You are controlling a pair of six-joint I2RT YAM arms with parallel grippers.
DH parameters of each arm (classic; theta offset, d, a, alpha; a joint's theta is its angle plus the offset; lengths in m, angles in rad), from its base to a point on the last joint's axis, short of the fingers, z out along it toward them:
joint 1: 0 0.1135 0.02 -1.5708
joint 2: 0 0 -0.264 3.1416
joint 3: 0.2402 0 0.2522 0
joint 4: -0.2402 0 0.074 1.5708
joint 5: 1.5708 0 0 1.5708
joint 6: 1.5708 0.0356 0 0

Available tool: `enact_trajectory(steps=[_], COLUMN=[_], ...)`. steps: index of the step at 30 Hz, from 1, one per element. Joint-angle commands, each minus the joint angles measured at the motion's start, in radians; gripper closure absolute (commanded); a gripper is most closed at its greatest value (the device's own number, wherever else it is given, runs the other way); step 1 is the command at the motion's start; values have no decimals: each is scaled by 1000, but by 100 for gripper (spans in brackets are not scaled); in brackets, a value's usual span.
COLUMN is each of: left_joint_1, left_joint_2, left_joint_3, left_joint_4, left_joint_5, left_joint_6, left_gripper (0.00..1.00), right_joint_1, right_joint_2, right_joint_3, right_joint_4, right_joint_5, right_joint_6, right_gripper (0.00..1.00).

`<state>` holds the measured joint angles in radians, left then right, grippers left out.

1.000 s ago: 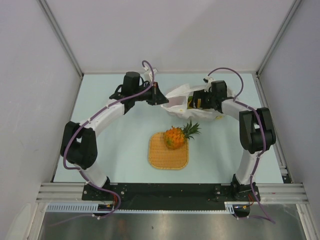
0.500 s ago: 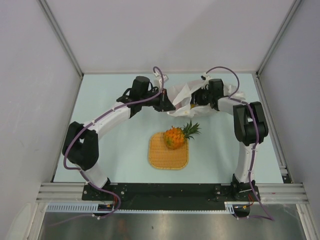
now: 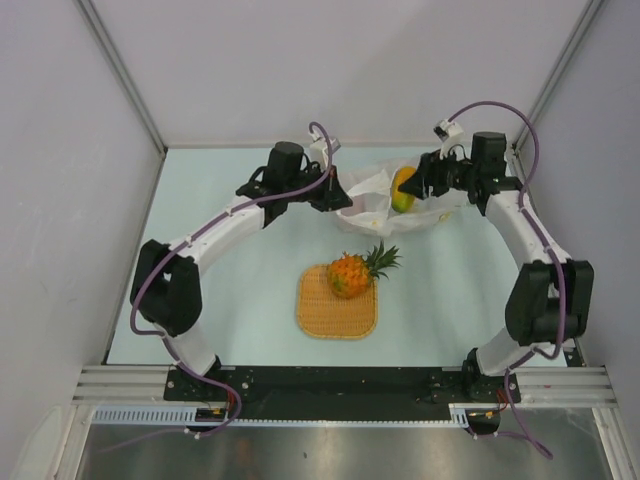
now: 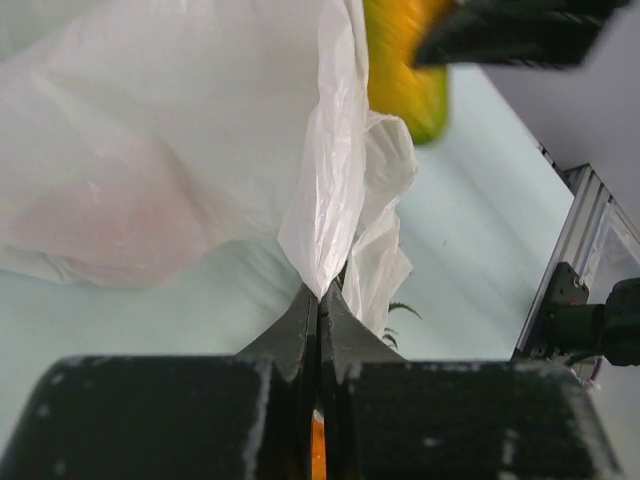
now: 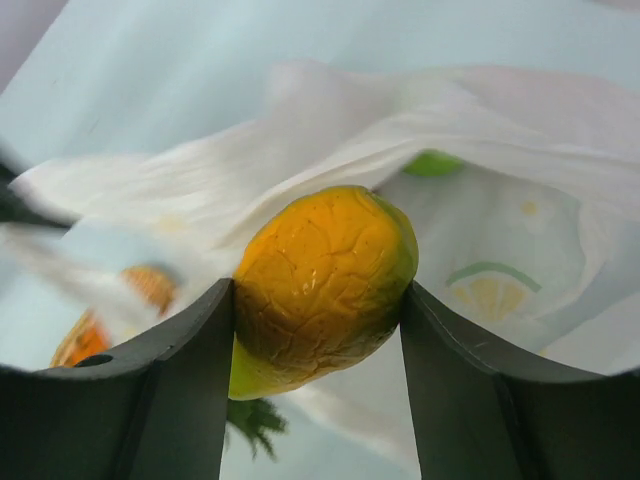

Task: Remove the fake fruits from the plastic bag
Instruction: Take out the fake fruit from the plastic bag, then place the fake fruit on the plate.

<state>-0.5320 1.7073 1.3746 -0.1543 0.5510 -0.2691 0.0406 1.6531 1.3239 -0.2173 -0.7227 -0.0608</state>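
The yellow-orange-green mango [image 3: 402, 190] [image 5: 320, 280] hangs above the plastic bag's mouth, and my right gripper [image 3: 410, 188] [image 5: 318, 290] is shut on it, a finger on each side. The thin white plastic bag [image 3: 375, 208] [image 5: 400, 130] [image 4: 180, 140] lies at the back of the table. My left gripper [image 3: 338, 200] [image 4: 320, 296] is shut on the bag's edge and holds it up. A small green piece [image 5: 432, 163] shows inside the bag. The pineapple [image 3: 352, 272] lies on the woven orange mat [image 3: 337, 310]. A faint reddish shape shows through the bag's film in the left wrist view.
The mat sits mid-table, in front of the bag. Grey walls close in the table on the left, back and right. An aluminium rail [image 3: 340, 385] with both arm bases runs along the near edge.
My right gripper has closed on the mango inside the bag and drawn it up and out to the right. My left gripper has kept its hold on the bag's edge.
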Motion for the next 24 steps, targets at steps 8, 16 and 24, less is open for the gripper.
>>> enact_trajectory(steps=[8,16,24], left_joint_1=[33,84,104], left_joint_2=[57,55,8], left_joint_3=[169,207,198], left_joint_4=[-1,-7,18], left_joint_5=[-33,-3,16], left_joint_6=[-1,-12,-58], left_gripper=[97,99,100], right_joint_1=[221,516,771], right_joint_2=[-314,-248,-86], right_joint_3=[26,20,110], right_joint_4=[-522,-417,-312], right_joint_5=[-130,0,201], right_joint_6=[-465,-377,-275], right_gripper=[84,82,81])
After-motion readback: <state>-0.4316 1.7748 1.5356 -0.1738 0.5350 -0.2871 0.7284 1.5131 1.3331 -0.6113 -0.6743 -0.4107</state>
